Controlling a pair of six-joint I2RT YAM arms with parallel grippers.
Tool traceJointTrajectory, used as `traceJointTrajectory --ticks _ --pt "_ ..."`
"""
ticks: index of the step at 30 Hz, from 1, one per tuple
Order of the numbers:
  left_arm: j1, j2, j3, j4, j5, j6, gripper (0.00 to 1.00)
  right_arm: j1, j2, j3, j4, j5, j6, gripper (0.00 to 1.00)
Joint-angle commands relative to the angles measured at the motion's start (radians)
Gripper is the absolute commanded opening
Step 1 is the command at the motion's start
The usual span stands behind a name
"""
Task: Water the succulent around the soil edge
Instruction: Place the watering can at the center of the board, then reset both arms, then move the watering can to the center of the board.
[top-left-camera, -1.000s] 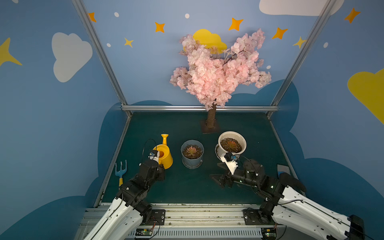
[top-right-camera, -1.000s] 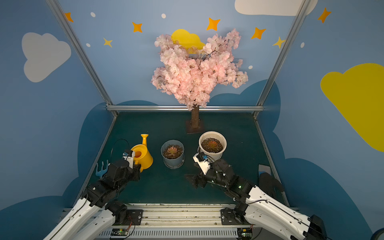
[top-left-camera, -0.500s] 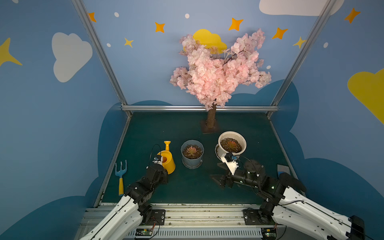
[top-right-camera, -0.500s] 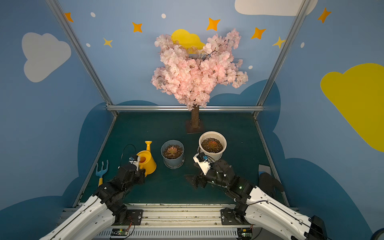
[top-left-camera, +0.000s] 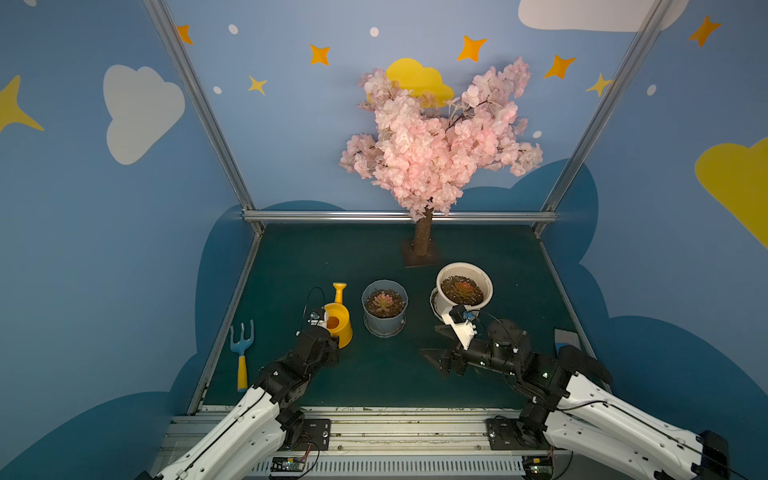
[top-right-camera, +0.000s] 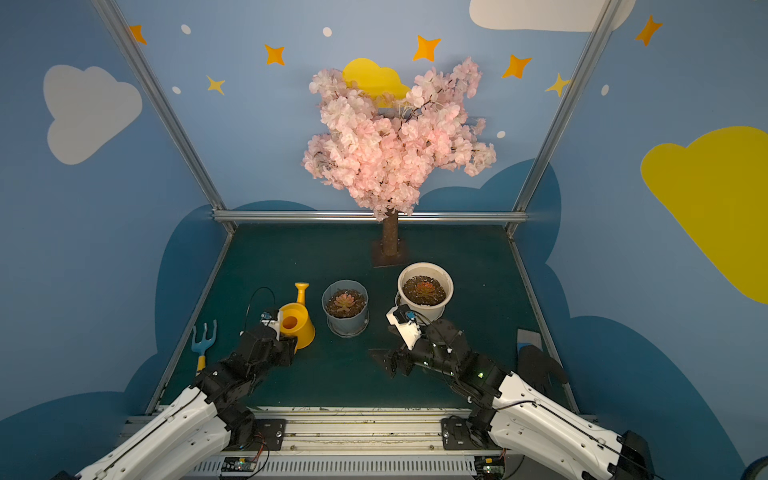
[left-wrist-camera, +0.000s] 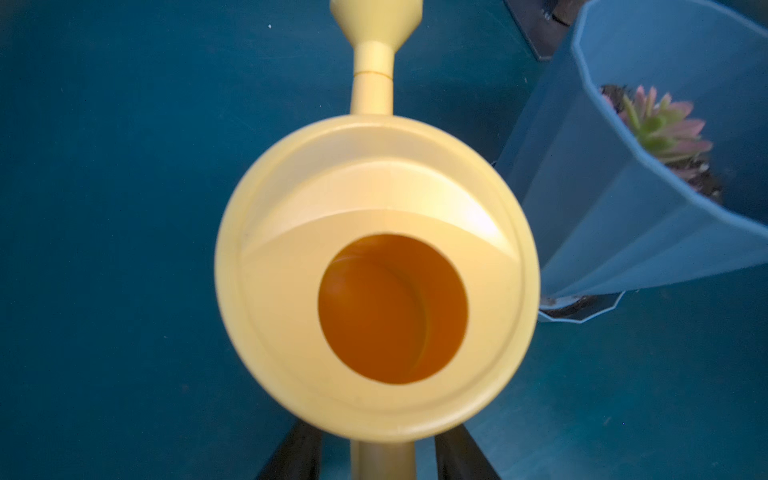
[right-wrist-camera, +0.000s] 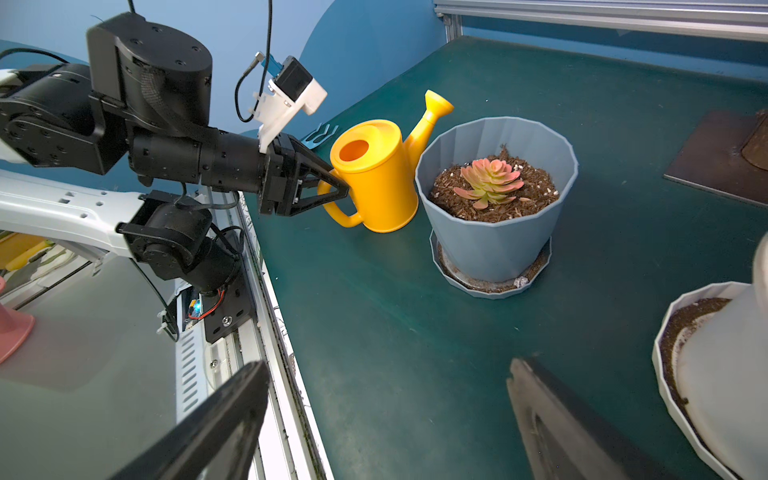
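The yellow watering can (top-left-camera: 340, 328) (top-right-camera: 297, 328) (right-wrist-camera: 376, 178) stands upright on the green mat, spout pointing to the back. Its round filling hole (left-wrist-camera: 392, 307) faces the left wrist camera. My left gripper (top-left-camera: 323, 344) (top-right-camera: 286, 345) (left-wrist-camera: 382, 455) (right-wrist-camera: 332, 189) is open, one finger on each side of the can's handle with a gap on both sides. The succulent (top-left-camera: 382, 301) (top-right-camera: 345, 302) (left-wrist-camera: 660, 124) (right-wrist-camera: 490, 178) sits in dark soil in the blue pot (top-left-camera: 384, 322) (right-wrist-camera: 494, 241), right beside the can. My right gripper (top-left-camera: 432, 343) (top-right-camera: 382, 341) (right-wrist-camera: 386, 370) hovers open and empty in front of the white pot.
A white pot (top-left-camera: 486, 286) (top-right-camera: 446, 286) with another succulent stands right of the blue pot, close to my right wrist. A blue and yellow hand rake (top-left-camera: 242, 349) (top-right-camera: 203, 343) lies at the left edge. The pink blossom tree's trunk (top-left-camera: 423, 243) rises at the back.
The left arm brought the watering can slightly toward the front and down onto the mat. Its jaws, shut on the handle before, now stand apart from it. The right arm has stayed put.
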Motion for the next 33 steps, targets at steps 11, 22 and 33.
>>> traceJointTrajectory --ticks 11,22,33 --pt "-0.033 -0.159 0.203 -0.255 0.002 -0.036 0.98 0.004 -0.041 -0.007 -0.015 0.085 -0.001 0.95" --pt "0.120 0.089 0.348 0.104 0.008 0.260 1.00 -0.034 -0.154 0.030 -0.103 0.489 0.079 0.97" --pt "0.631 0.273 0.161 0.527 0.185 0.247 1.00 -0.659 -0.077 0.045 -0.171 0.378 0.101 0.98"
